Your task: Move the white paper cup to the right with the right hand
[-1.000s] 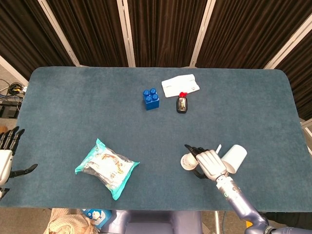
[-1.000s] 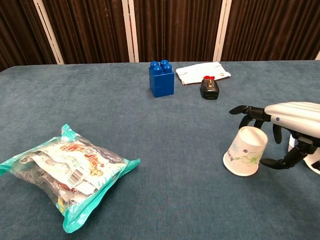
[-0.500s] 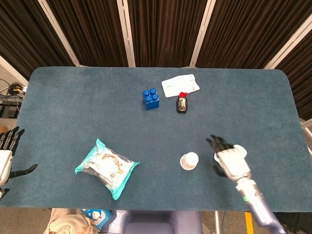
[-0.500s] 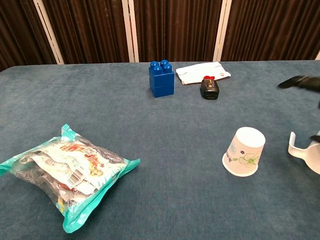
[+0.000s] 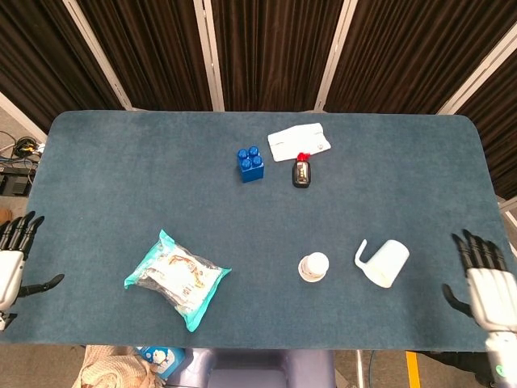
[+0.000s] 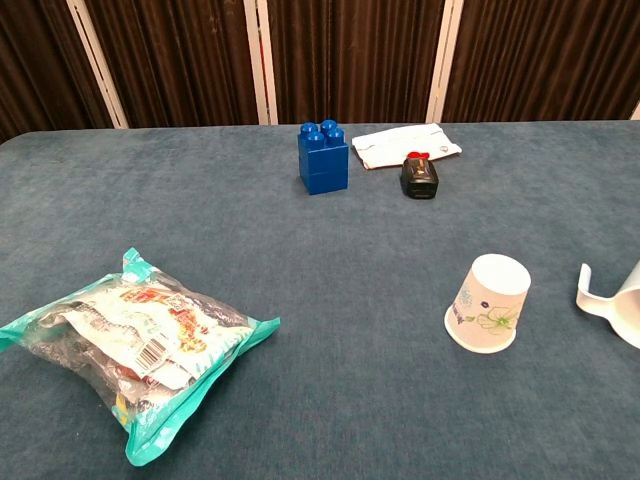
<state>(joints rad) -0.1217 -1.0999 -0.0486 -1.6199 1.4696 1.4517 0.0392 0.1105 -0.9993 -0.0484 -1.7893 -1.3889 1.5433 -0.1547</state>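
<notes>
- The right hand point(image 5: 485, 279), which was curled around the cup point(image 5: 313, 267) a second ago, is now sitting over the table's right end, fingers spread and holding nothing; the chest view is no longer showing it.
- The cup is standing upside down, free of any grip, near the front of the table point(image 5: 121, 162), just left of the white mug point(image 5: 384, 262) and apart from it.
- It is looking like the same spot as before, so I judge the move to the right as either barely done or not done at all.
- The left hand point(image 5: 10, 259) is hanging off the table's left edge, fingers apart and empty.
- The cup is a tapering paper cone, white with a faint floral print; the table is wearing a napped blue-grey cloth.
- The snack bag point(image 5: 178, 279) is looking crinkly and glossy; the blue block point(image 5: 250, 163) is hard and studded.
</notes>
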